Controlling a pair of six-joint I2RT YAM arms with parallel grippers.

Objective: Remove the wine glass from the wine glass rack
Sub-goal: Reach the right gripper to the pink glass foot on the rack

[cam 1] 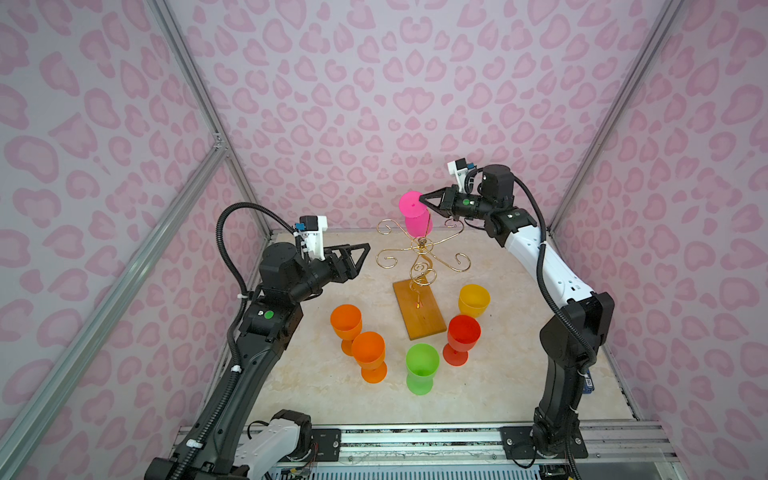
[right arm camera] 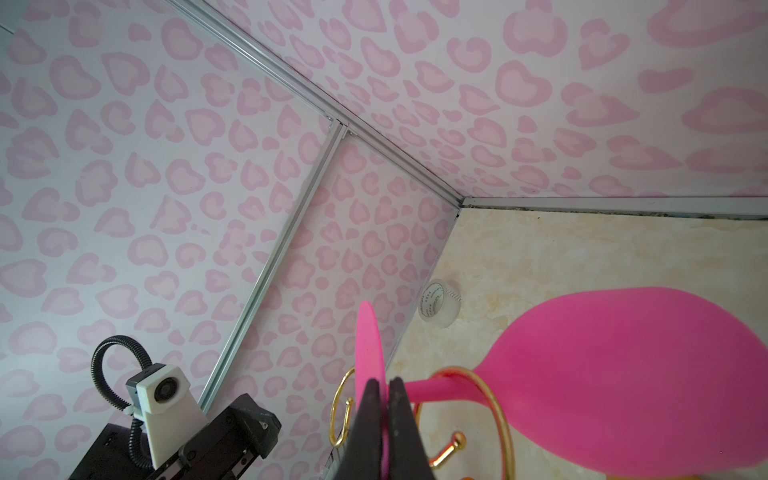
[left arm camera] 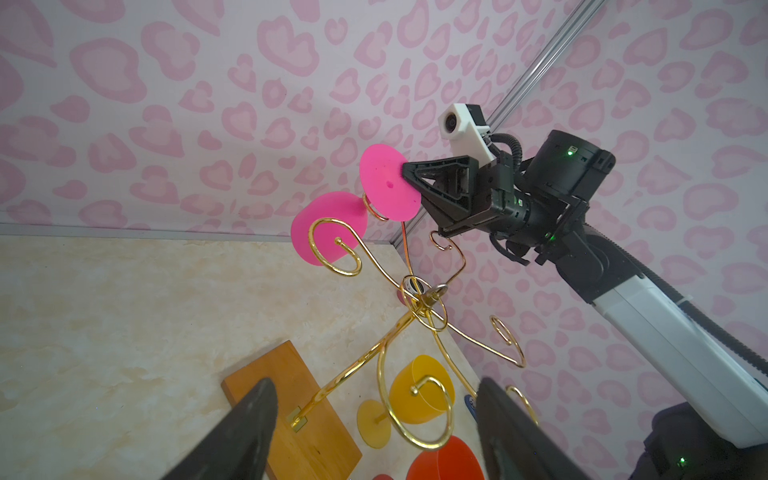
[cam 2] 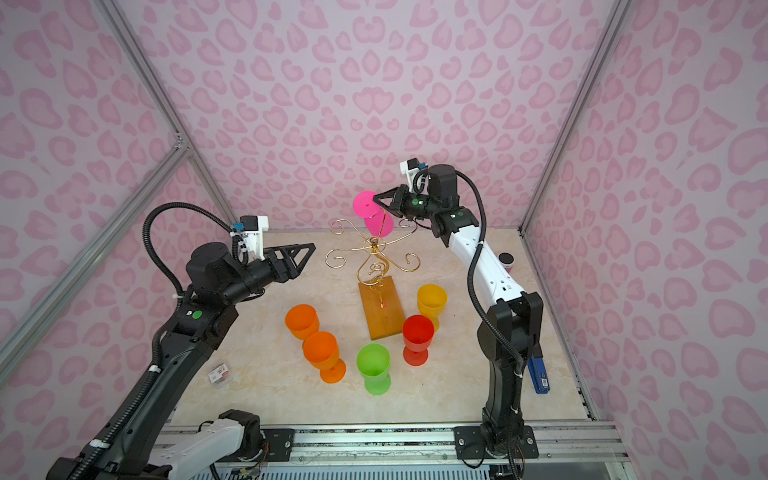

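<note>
A pink wine glass [cam 1: 419,224] [cam 2: 379,224] hangs upside down on a rear arm of the gold wire wine glass rack [cam 1: 422,248] [cam 2: 375,245], which stands on a wooden base [cam 1: 419,309]. My right gripper [cam 1: 422,199] [cam 2: 375,198] [right arm camera: 384,386] is shut on the edge of the glass's round foot [left arm camera: 388,183] [right arm camera: 368,345]. The stem sits inside a gold scroll loop [right arm camera: 498,399]. My left gripper [cam 1: 362,255] [cam 2: 309,251] [left arm camera: 376,386] hangs open left of the rack, holding nothing.
Upright glasses stand on the table around the wooden base: two orange [cam 1: 345,322] [cam 1: 369,353], green [cam 1: 422,365], red [cam 1: 463,332] and yellow [cam 1: 473,299]. A tape roll [right arm camera: 440,303] lies in the back corner. A blue object [cam 2: 538,374] lies by the right arm's base.
</note>
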